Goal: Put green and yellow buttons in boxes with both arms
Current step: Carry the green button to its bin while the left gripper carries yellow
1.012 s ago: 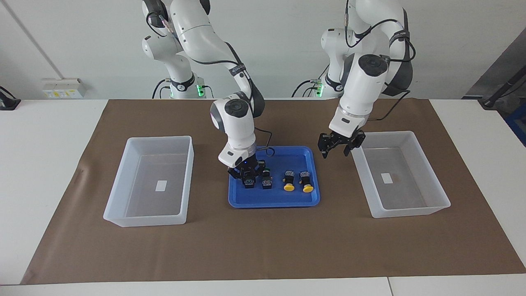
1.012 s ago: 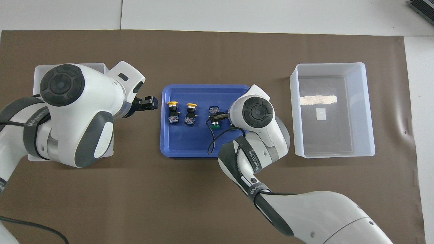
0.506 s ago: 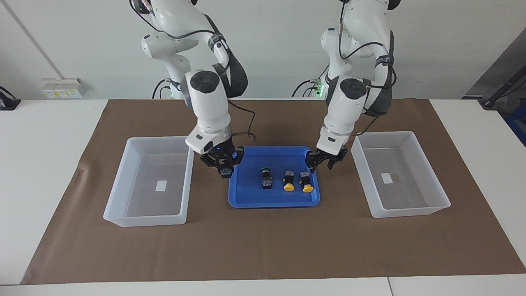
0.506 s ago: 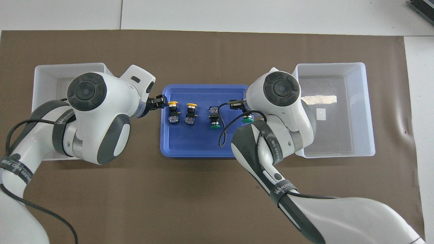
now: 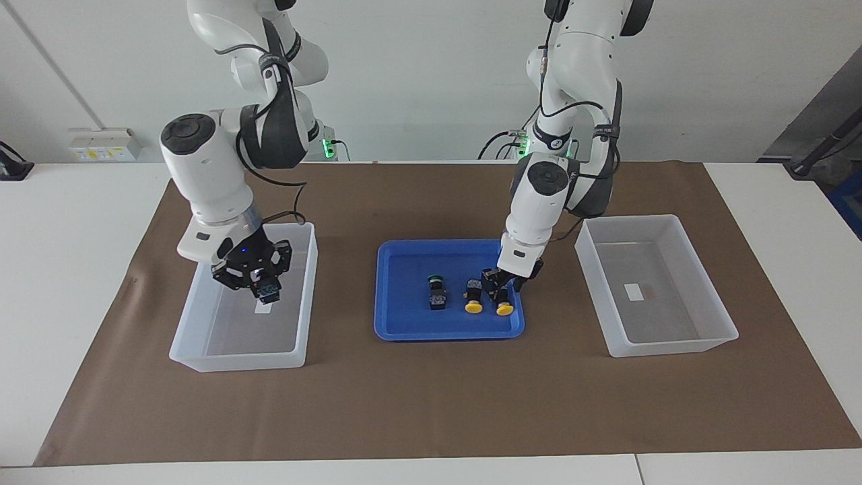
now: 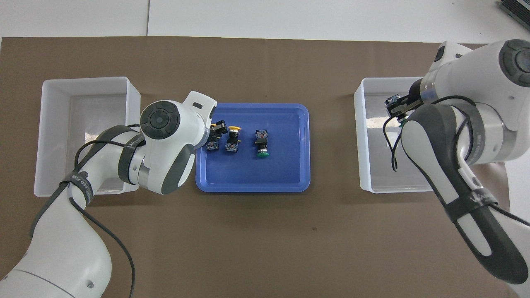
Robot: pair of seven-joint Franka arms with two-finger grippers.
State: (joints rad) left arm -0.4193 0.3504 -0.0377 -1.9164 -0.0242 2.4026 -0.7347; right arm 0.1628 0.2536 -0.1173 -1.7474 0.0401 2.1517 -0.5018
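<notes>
Fingers of the right gripper (image 5: pixel 261 286) are clamped on a green button (image 5: pixel 269 294), which has been carried from the blue tray (image 5: pixel 404 323) to over the box (image 5: pixel 236 360) at the right arm's end; you may expect release next. The left gripper (image 5: pixel 502 286) has descended onto a yellow button (image 5: pixel 504 307) in the tray; it has not closed yet.

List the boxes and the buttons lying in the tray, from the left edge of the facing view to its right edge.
Box at the right arm's end → green button → yellow button → second yellow button → box at the left arm's end.
</notes>
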